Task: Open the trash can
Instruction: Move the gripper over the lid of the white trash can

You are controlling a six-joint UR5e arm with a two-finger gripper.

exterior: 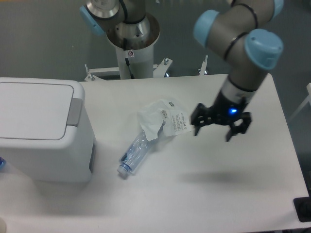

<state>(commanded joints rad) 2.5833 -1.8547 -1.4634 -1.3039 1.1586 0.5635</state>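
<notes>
- One trash can point(41, 131) stood at the left edge of the table point(233, 194), its flat lid down and closed. Its single grey push tab point(74, 110) faced right, toward the open tabletop, which probably put the tab on the side the arm could reach.
- One clear crushed bottle point(136, 153) lay on its side just right of the can, apart from it, cap end toward the near edge. Its torn white label point(163, 120) spread out at the far end. It looked like loose clutter rather than part of the job.
- One gripper point(221, 127) hung above the table's right half, well apart from the can. Its two fingers were spread wide and held nothing, pointing downward, a ready pose rather than a grasp.
- Judging from the closed lid, the opening had not begun; the arm would need to travel left to the tab.
</notes>
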